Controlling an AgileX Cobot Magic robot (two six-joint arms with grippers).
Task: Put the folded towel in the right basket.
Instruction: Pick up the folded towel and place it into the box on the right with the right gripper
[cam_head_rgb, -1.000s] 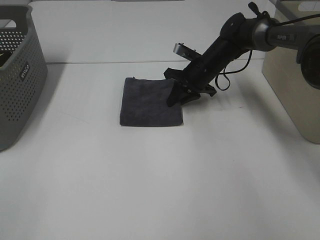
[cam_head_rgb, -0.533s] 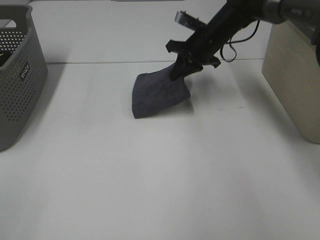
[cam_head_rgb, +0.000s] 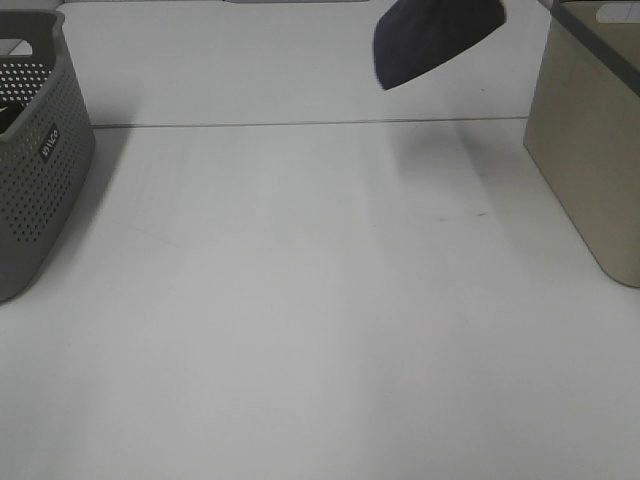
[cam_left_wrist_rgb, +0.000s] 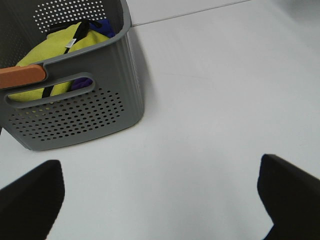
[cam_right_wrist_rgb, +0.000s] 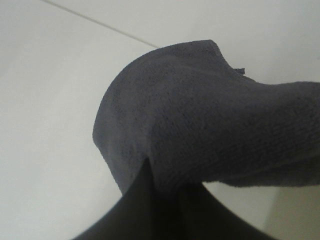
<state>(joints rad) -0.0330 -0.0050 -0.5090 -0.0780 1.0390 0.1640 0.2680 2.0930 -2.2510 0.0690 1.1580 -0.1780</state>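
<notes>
Hanging above far counter (cam_head_rgb: 300, 300), folded towel (cam_head_rgb: 435, 35) clamped in right gripper (cam_right_wrist_rgb: 165, 192), just left of right basket (cam_head_rgb: 590, 150); basket opening lies rightward from towel, right arm nearer. Left gripper (cam_left_wrist_rgb: 160, 195) spread wide, holding nothing, near grey basket (cam_left_wrist_rgb: 75, 110).

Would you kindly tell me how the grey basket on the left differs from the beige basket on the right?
The grey basket has perforated walls; the beige basket has plain, solid walls. The grey basket holds yellow fabric, seen from the left wrist; the beige basket's inside is hidden. The towel hangs nearer the beige basket than the grey basket. Both stand on the white table.
</notes>
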